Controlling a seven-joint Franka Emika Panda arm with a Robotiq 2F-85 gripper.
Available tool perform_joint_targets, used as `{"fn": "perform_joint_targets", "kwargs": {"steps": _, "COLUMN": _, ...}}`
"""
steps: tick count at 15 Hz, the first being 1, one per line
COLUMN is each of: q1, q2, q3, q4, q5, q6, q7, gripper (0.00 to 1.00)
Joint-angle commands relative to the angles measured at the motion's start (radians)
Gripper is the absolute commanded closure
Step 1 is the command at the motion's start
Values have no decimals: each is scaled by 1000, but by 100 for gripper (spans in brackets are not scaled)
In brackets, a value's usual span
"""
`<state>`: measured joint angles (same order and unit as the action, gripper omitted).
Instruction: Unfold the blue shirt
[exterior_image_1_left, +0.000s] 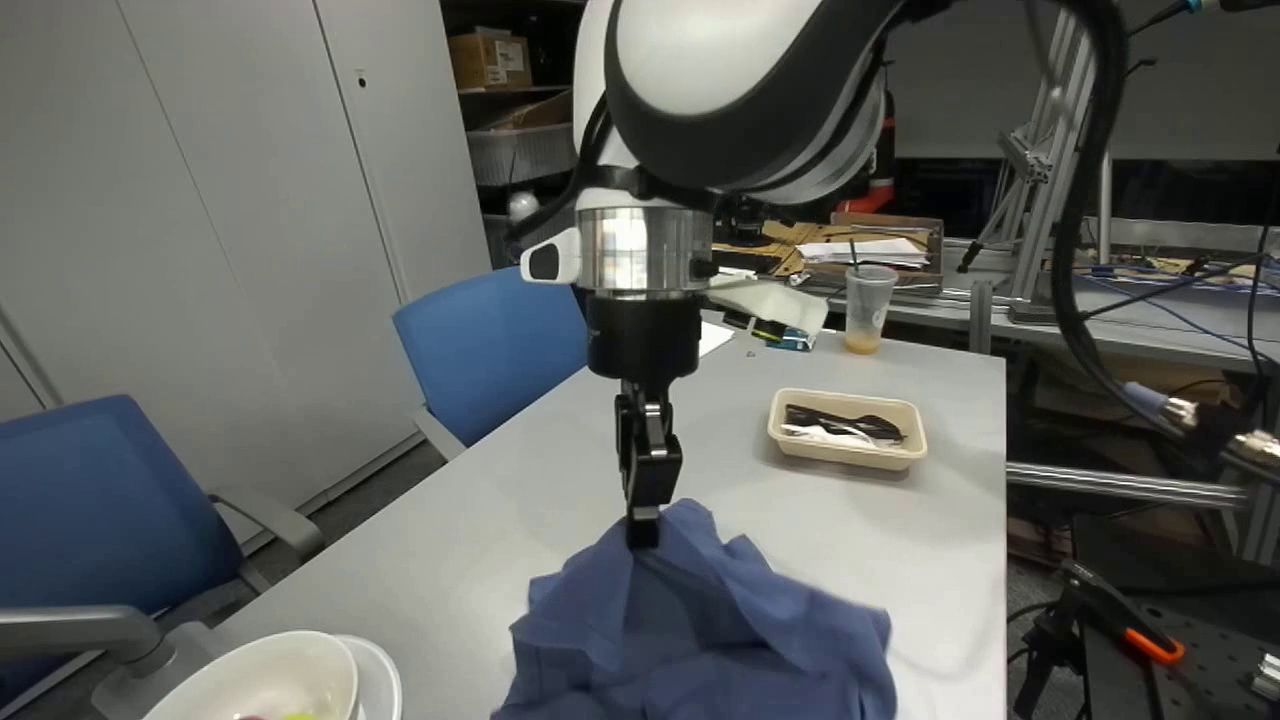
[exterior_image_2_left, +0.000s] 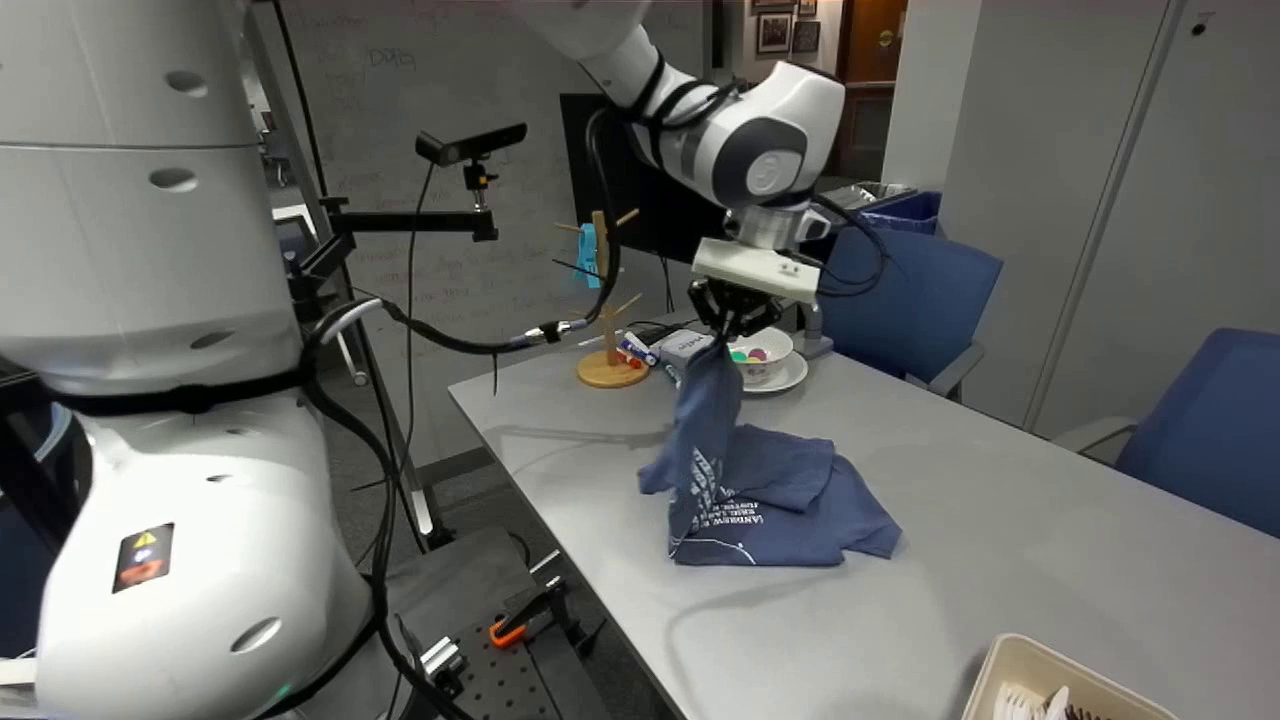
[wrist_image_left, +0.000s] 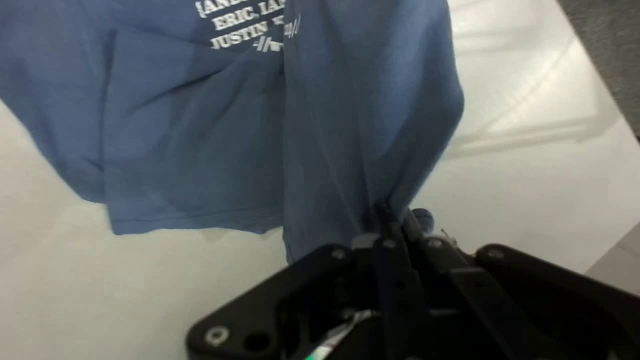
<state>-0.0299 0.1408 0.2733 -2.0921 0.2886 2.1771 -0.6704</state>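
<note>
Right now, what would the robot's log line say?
grip: black two-fingered gripper shut on navy-blue cloth T-shirt | lifted: one part | remainder: on flat grey table | unfolding: unfinished

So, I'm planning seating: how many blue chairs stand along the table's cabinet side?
2: one chair nearest the white bowl, another chair nearer the beige tray; others could be hidden or out of view.

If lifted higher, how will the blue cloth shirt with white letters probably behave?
Probably floppy: the blue shirt droops in folds from the black gripper. Its cloth looks thin, likely light. The part on the grey table may drag.
</note>
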Motion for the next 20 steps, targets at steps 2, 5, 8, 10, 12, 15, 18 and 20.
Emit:
{"fn": "perform_joint_targets", "kwargs": {"steps": 2, "q1": 84, "q2": -101, "q3": -18, "q4": -45, "q5": 127, "q6": -88, "q7": -46, "gripper": 99}}
{"fn": "perform_joint_targets", "kwargs": {"steps": 5, "q1": 121, "q2": -109, "q3": -29, "q4": -47, "q5": 139, "q6": -98, "q7": -35, "gripper": 99}}
{"fn": "perform_joint_targets", "kwargs": {"steps": 8, "q1": 147, "q2": -102, "q3": -27, "q4": -74, "q5": 119, "q6": -92, "q7": -25, "gripper": 99}}
{"fn": "perform_joint_targets", "kwargs": {"steps": 10, "q1": 161, "q2": -104, "q3": -23, "q4": -101, "q5": 108, "q6": -97, "q7": -24, "gripper": 71}}
{"fn": "perform_joint_targets", "kwargs": {"steps": 12, "q1": 173, "q2": -106, "q3": -22, "q4": -117, "q5": 114, "q6": -100, "q7": -26, "gripper": 57}}
{"fn": "perform_joint_targets", "kwargs": {"steps": 15, "q1": 179, "q2": -109, "q3": -27, "q4": -119, "q5": 124, "q6": -112, "q7": -24, "gripper": 35}}
{"fn": "perform_joint_targets", "kwargs": {"steps": 18, "q1": 175, "q2": -106, "q3": -35, "q4": -112, "q5": 107, "q6": -99, "q7": -24, "gripper": 13}}
{"fn": "perform_joint_targets", "kwargs": {"steps": 20, "q1": 171, "q2": -93, "q3": -45, "q4": -105, "q5": 99, "q6": -84, "q7": -25, "gripper": 0}}
